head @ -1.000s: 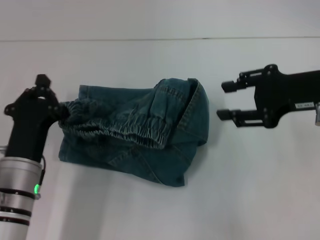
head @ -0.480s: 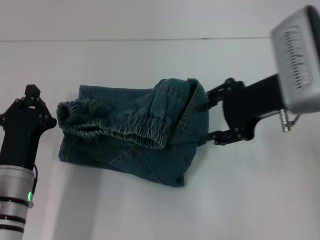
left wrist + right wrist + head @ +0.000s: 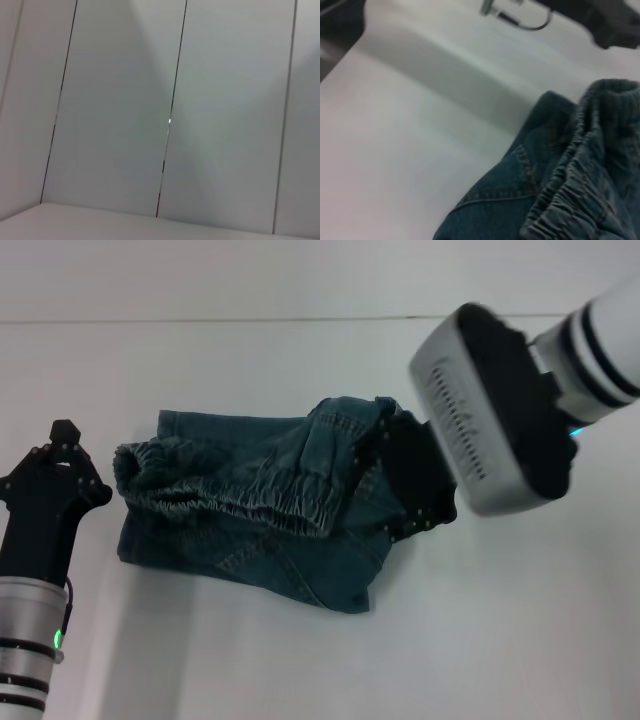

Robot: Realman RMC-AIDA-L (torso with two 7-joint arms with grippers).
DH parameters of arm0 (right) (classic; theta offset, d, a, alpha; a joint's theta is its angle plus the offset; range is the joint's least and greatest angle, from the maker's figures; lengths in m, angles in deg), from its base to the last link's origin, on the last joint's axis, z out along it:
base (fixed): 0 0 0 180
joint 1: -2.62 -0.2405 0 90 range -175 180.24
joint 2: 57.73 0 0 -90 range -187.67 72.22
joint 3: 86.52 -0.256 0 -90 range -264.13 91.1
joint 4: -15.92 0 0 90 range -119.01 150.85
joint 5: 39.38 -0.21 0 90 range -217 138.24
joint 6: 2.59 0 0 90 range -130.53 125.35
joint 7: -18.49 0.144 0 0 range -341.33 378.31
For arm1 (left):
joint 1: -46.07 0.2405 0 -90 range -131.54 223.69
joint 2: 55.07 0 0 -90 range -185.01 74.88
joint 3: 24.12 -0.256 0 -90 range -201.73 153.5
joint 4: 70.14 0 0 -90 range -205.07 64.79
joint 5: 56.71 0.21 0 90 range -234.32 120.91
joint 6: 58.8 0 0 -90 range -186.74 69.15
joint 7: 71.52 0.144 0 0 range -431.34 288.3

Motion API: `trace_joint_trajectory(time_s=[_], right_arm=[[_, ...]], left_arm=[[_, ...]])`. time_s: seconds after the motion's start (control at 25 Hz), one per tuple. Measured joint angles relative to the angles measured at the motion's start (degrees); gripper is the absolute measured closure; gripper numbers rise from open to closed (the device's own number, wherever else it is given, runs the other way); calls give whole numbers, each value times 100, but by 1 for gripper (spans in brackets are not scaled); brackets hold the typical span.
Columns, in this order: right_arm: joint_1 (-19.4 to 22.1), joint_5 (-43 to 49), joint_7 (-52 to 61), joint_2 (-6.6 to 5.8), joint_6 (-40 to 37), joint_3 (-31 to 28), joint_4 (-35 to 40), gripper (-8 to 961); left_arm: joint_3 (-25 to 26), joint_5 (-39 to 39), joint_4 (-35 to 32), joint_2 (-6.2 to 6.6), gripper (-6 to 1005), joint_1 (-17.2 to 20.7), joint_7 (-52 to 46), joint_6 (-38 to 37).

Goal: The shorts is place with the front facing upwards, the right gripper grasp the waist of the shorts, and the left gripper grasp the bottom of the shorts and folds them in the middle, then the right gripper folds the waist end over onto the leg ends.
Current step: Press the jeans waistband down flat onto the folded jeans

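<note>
Shorts [image 3: 270, 510] lie bunched on worktop [image 3: 300, 660]; right claw [image 3: 385, 480] spread at their edge, left claw [image 3: 62, 440] clenched, apart.

No legible txt, labels or nos. anywhere in any view.

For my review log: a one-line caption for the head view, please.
Right pincer reaches onto the crumpled shorts at their right edge; left pincer sits apart at their left.
</note>
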Motion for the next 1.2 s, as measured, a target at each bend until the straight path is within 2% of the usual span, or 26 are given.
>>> trace_joint_trajectory(time_s=[0.4, 0.6, 1.2], right_arm=[[-502, 189, -93, -5, 472, 501, -374, 346], [-556, 238, -70, -5, 850, 855, -635, 348], [-730, 225, 22, 28, 1719, 1415, -1274, 353]], left_arm=[[-14, -2, -54, -12, 998, 36, -9, 64], [-4, -7, -65, -18, 998, 98, -10, 52], [9, -74, -151, -26, 998, 188, -10, -8]])
